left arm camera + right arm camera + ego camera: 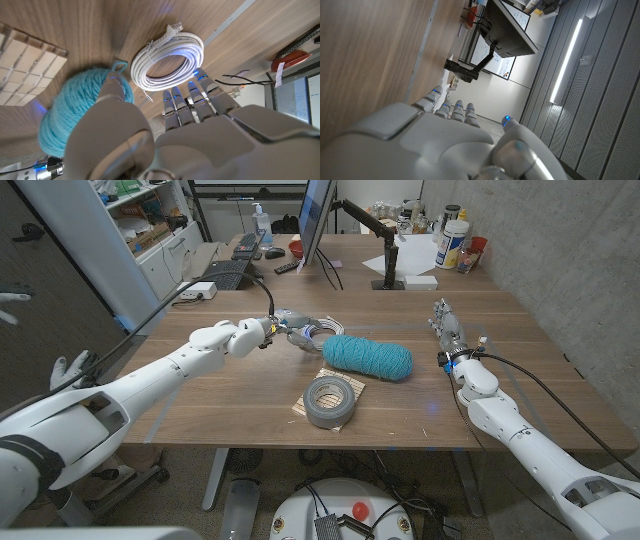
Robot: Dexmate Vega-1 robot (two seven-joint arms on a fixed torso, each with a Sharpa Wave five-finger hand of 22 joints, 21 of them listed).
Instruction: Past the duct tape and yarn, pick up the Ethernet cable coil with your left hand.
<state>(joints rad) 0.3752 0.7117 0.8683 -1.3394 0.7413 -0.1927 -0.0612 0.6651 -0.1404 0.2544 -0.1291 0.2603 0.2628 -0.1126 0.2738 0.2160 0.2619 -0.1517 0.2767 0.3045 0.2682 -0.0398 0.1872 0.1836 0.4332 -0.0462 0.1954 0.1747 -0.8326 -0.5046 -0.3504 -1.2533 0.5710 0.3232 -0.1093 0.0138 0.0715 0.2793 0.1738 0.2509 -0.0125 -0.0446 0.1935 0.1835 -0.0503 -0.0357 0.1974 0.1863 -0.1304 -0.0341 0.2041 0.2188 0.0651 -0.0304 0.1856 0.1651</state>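
Note:
The white Ethernet cable coil (320, 332) lies on the table just behind the teal yarn skein (368, 358). In front of the yarn, the grey duct tape roll (333, 400) sits on a slatted wooden mat (300, 406). My left hand (283, 331) hovers at the coil's left side, fingers apart and holding nothing. In the left wrist view its fingertips (173, 95) reach to the rim of the coil (167, 59), with the yarn (75, 112) beside the thumb. My right hand (447, 328) stands at the table's right with straight fingers, and it (445, 140) holds nothing.
A monitor (318, 220), a keyboard (230, 272) and a remote stand at the back left. A black monitor-arm base (392, 278) and bottles (452, 240) are at the back right. A black cable (262, 292) runs toward the coil.

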